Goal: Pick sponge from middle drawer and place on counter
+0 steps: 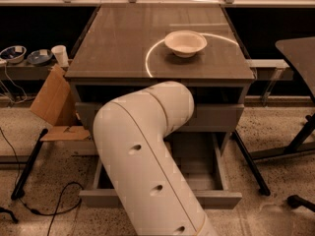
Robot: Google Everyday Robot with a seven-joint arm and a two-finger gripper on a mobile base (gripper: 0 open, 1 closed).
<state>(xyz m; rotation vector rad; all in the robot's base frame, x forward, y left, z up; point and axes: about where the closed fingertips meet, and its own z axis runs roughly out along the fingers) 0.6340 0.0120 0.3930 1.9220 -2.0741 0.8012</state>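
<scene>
- Drawer (222, 199) at the bottom of the grey cabinet stands pulled well out, so the opening step looks done; the part of its floor that shows on the right side is bare.
- Sponge: none shows anywhere, neither in the visible part of the drawer nor on the counter (123, 43). If it is in the drawer, it lies under the arm (142, 151), which covers the left and middle of the box.
- Counter carries only a white bowl (185, 43) inside a curved streak of reflected light. No pale pad lies on it, so the placing is not done.
- Arm rises from the bottom edge, bends at a rounded elbow in front of the closed drawer front (216, 117) above, and its far end is hidden behind its own bulk.
- Gripper is out of sight. It is probably down in or just over the open drawer behind the arm, but I cannot tell that for certain; it is wide open and holding nothing.
- My judgement: the task is at the reach or the grasp inside the drawer. Lifting the sponge clear, carrying it up over the front edge and setting it on the counter beside the bowl all remain.
- Cardboard (54, 102) leans against the cabinet's left side, apart from the work.
</scene>
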